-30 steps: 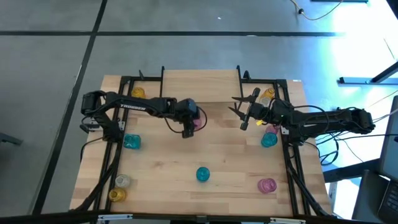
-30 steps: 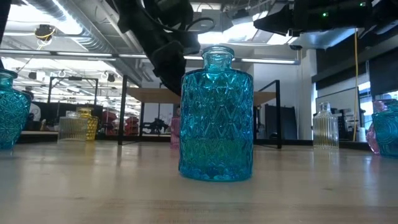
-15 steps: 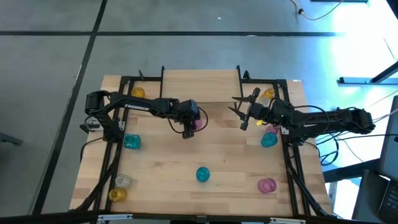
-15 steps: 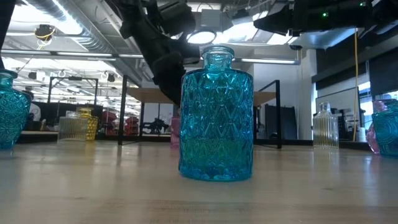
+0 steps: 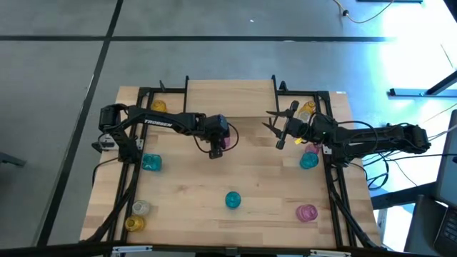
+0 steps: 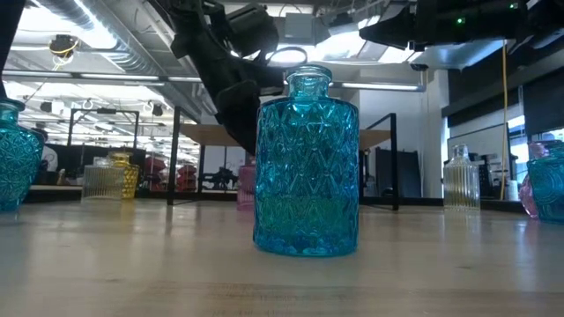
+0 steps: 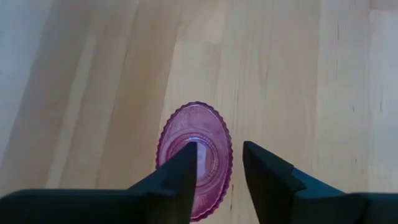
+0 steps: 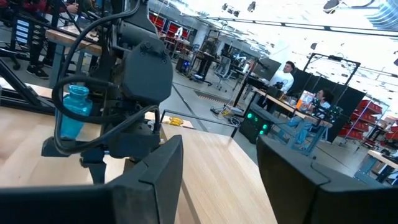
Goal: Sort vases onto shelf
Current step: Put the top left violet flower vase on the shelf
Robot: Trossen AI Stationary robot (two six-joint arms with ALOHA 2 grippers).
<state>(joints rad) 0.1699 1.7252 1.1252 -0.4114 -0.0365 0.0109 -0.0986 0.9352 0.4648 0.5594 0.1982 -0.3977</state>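
Note:
My left gripper [image 5: 215, 150] [image 7: 221, 163] hangs open, fingers pointing down, over a pink ribbed vase [image 5: 228, 141] [image 7: 194, 158] that stands on its base on the table, in front of the shelf [image 5: 230, 96] [image 6: 291, 134]. One fingertip covers the vase's mouth; the other stands by its outer rim. My right gripper [image 5: 268, 120] [image 8: 217, 162] waits open, raised, right of the table's middle. Other vases stand about the table: teal [image 5: 233, 200] [image 6: 307, 167], teal [image 5: 151, 163], pink [image 5: 306, 212]. My left gripper comes at the pink vase's mouth [image 7: 208, 146] from above, pointing down, one finger [image 7: 183, 168] over the opening and one [image 7: 264, 171] beside the rim. I cannot tell whether either finger touches the glass. The vase stands upright on the table.
More vases stand near the table's sides: yellow [image 5: 158, 106], clear [image 5: 141, 208], yellow [image 5: 133, 223] on the left; amber [image 5: 306, 108], pink [image 5: 311, 148], teal [image 5: 308, 160] on the right. Black frame rails [image 5: 132, 178] run along both sides. People sit in the room beyond.
My left gripper has come down a little toward the pink vase.

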